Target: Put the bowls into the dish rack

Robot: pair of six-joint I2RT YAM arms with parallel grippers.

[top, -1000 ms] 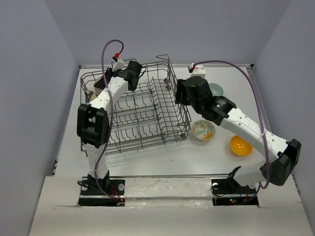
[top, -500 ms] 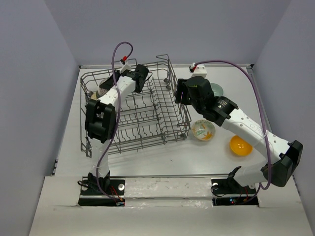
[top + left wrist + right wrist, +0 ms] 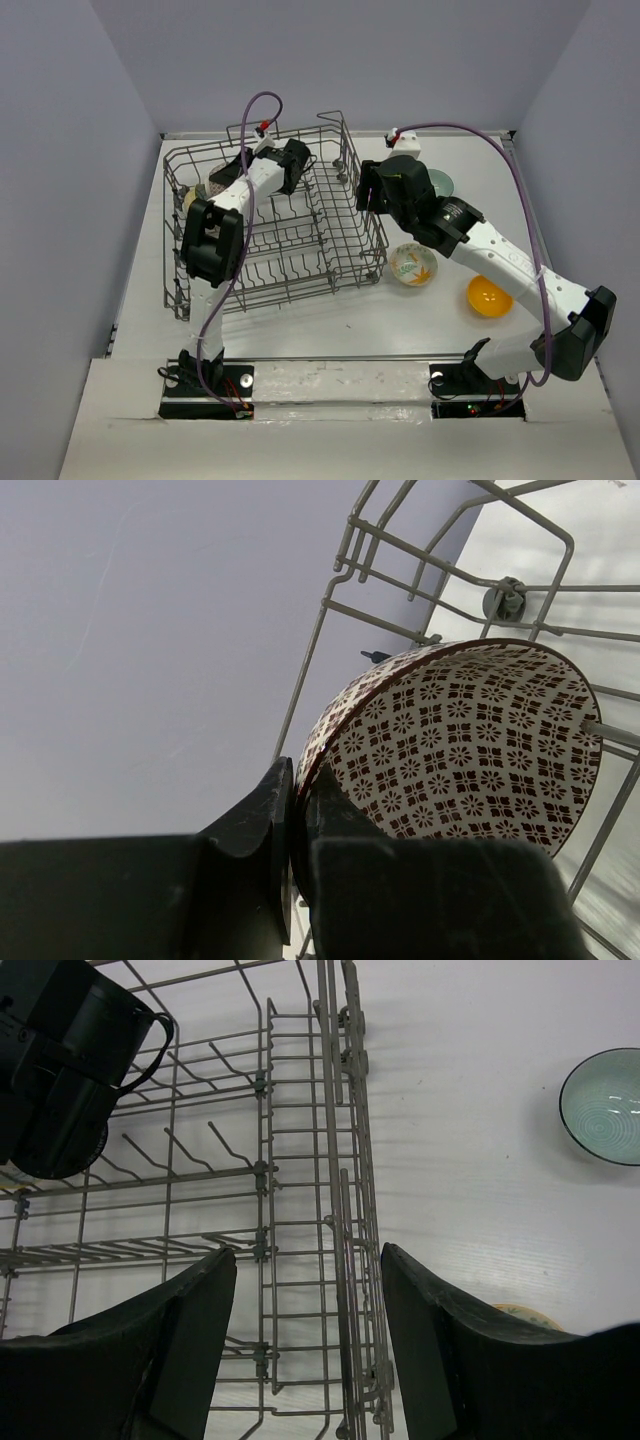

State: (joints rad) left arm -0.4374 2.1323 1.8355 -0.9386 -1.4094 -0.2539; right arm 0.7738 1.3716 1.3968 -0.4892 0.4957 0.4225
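Left wrist: left gripper clamped tight on the rim of the patterned bowl, which stands on edge in the far-left corner of the dish rack | right gripper wide apart, empty, above the rack's right wall | teal bowl on table outside the rack

A white table is spanning the enclosure, its matte surface taking soft, even light and carrying only faint shadows. A plain lavender-grey back wall is rising from its far edge, while a left wall and a right wall of the same colour are closing it in on either side. Along the near edge a thin metal strip is running across, and a white ledge is lying in front of it, its surface glinting slightly.
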